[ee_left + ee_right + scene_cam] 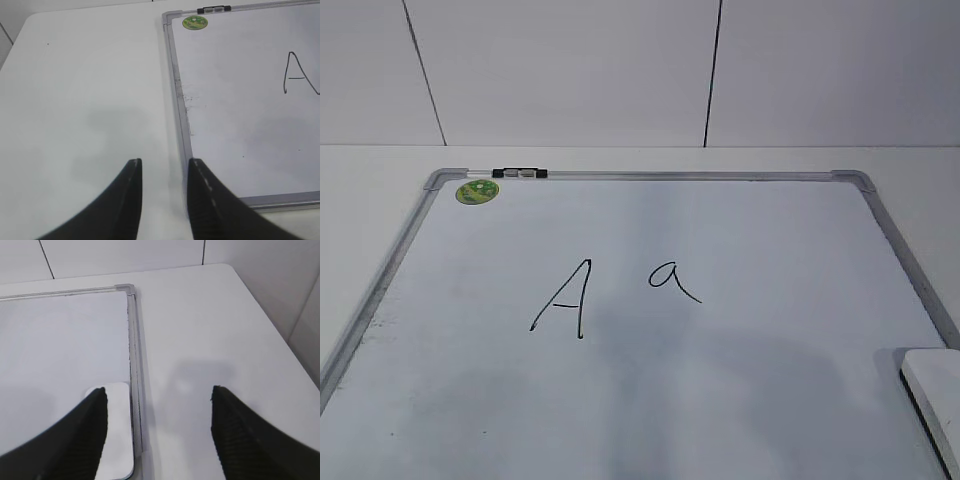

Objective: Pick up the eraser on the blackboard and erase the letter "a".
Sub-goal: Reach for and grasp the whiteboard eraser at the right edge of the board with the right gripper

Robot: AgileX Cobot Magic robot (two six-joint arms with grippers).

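Observation:
The blackboard [740, 400], a white board with a silver-grey frame, lies flat on the table. The small letter "a" [673, 279] is written in black to the right of a taller capital "A" [563, 299]. The white eraser [935, 400] lies on the board at its near right edge; in the right wrist view the eraser [119, 430] sits against the frame. My right gripper [157, 397] is open and empty above the frame, its left finger over the eraser. My left gripper [164, 165] is open and empty above the board's left frame [180, 110]. Neither gripper shows in the exterior view.
A round green sticker [477, 191] and a small black-and-white clip [520, 173] sit at the board's far left corner. White table [75, 100] extends left of the board and also right of it [210, 340]. A tiled wall [620, 70] stands behind.

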